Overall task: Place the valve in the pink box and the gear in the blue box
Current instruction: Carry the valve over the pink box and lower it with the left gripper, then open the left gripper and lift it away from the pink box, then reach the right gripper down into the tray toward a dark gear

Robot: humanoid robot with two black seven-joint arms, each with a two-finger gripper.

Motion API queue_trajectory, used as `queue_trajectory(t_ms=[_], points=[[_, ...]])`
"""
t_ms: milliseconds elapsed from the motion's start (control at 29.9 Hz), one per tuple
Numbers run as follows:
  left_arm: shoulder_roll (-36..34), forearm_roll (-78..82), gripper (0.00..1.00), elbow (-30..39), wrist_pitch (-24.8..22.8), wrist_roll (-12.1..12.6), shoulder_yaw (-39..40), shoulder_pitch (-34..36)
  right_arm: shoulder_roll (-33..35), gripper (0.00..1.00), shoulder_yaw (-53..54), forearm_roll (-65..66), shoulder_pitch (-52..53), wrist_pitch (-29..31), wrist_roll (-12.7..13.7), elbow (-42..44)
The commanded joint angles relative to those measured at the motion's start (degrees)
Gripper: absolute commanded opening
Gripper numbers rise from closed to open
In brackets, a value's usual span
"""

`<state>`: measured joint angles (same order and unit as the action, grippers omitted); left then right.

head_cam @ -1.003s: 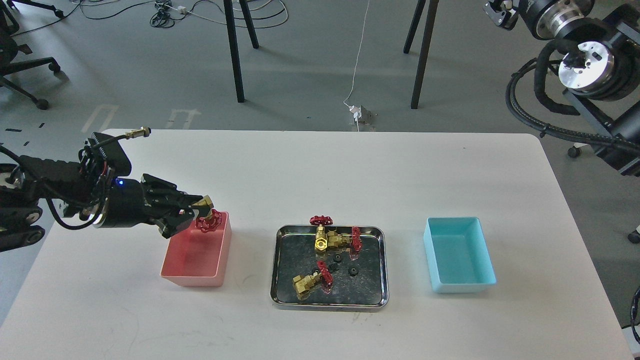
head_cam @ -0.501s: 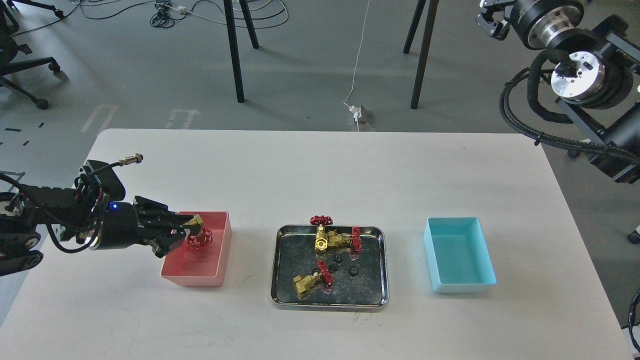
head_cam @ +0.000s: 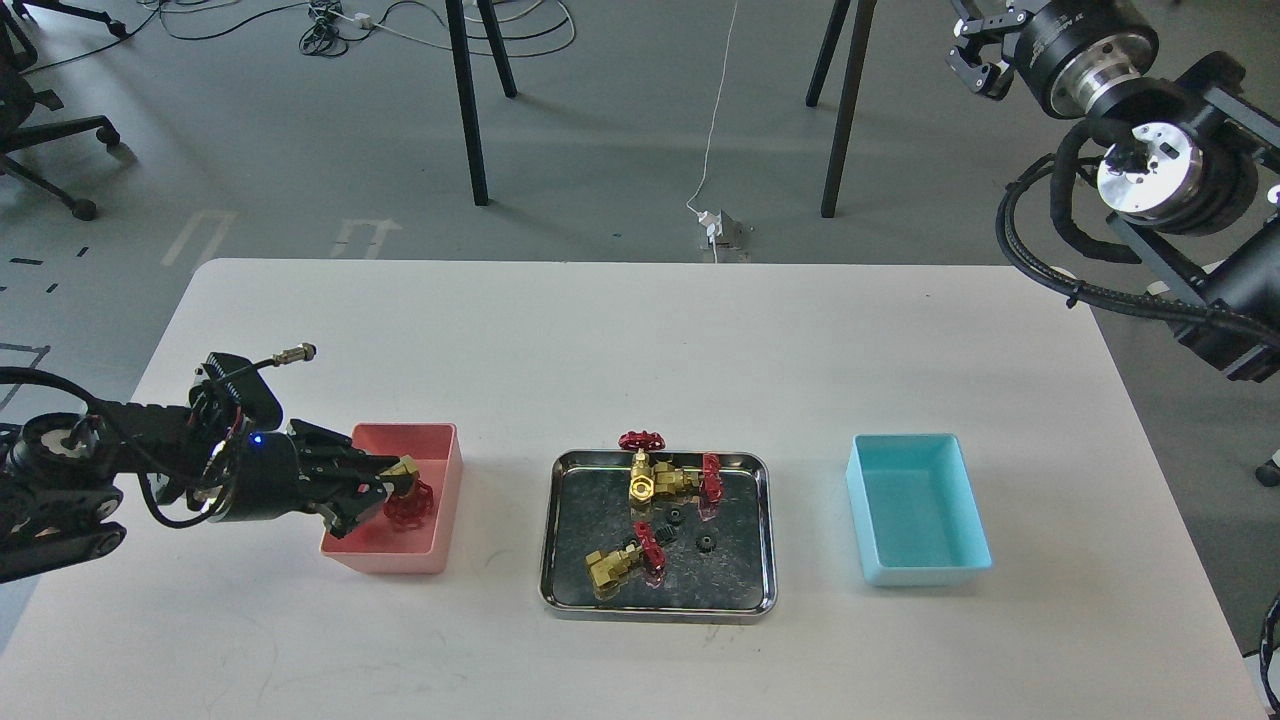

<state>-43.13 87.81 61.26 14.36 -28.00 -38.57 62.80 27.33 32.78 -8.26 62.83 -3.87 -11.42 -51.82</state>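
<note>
Nearest, the steel tray (head_cam: 560,590) holds three valves and at least three gears (head_cam: 706,543), with one pink box (head_cam: 440,505) left of it and one blue box (head_cam: 920,575) right. Left gripper (head_cam: 385,492) clamps a fourth valve (head_cam: 405,500) inside the pink box, brass body toward the fingers, red wheel toward the tray. Far right, the right gripper (head_cam: 975,60) is open and empty.

Valve (head_cam: 404,497) in left pincer (head_cam: 385,490), inside pink box (head_cam: 435,500)

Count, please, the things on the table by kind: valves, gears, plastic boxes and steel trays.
Valves: 4, one in the left gripper over the pink box, three in the steel tray at and.
Gears: at least 3, at and.
Plastic boxes: 2, pink and blue.
Steel trays: 1.
Total: at least 10.
</note>
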Motion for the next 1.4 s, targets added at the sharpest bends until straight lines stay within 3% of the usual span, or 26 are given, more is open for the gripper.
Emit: queue_trajectory(t_ms=[0, 167, 368, 568, 702, 802, 969, 1203, 1370], points=[[0.2, 0.0, 0.33, -0.2, 0.6, 0.0, 0.0, -0.1, 0.3, 1.00, 0.0, 0.0, -0.1, 0.2, 0.0, -0.2], [0.1, -0.1, 0.48, 0.0, 2.2, 0.0, 0.1, 0.0, 0.4, 1.00, 0.0, 0.0, -0.7, 0.3, 0.0, -0.8], [-1.2, -0.3, 0.72, 1.6, 3.8, 0.0, 1.3, 0.5, 0.6, 1.00, -0.2, 0.2, -1.0, 0.5, 0.0, -1.1], [-7.6, -1.0, 0.80, 8.6, 3.0, 0.0, 12.6, 0.7, 3.4, 1.00, -8.9, 6.3, 0.7, 0.8, -0.4, -3.7], [-12.0, -5.2, 0.82, 14.7, -2.7, 0.0, 23.2, 0.8, 8.0, 1.00, -20.4, 21.2, 5.1, 0.8, -0.7, -10.3], [-13.5, -14.5, 0.84, 17.8, -8.8, 0.0, 32.3, 0.4, 9.7, 1.00, -34.3, 31.3, 11.7, 0.8, -0.7, -14.8], [-13.8, -31.8, 0.86, 22.3, -14.6, 0.0, 42.3, 0.0, 10.2, 1.00, -56.5, 45.5, 23.3, 0.8, -0.7, -22.0], [-11.9, -55.3, 0.87, 27.1, -21.7, 0.0, 48.2, 0.0, 7.2, 1.00, -75.1, 62.2, 30.9, 0.9, -0.7, -34.1], [-10.7, -63.0, 0.90, 30.3, -24.8, 0.0, 49.9, -0.2, -0.2, 1.00, -83.1, 65.5, 32.1, 1.5, -0.6, -34.9]])
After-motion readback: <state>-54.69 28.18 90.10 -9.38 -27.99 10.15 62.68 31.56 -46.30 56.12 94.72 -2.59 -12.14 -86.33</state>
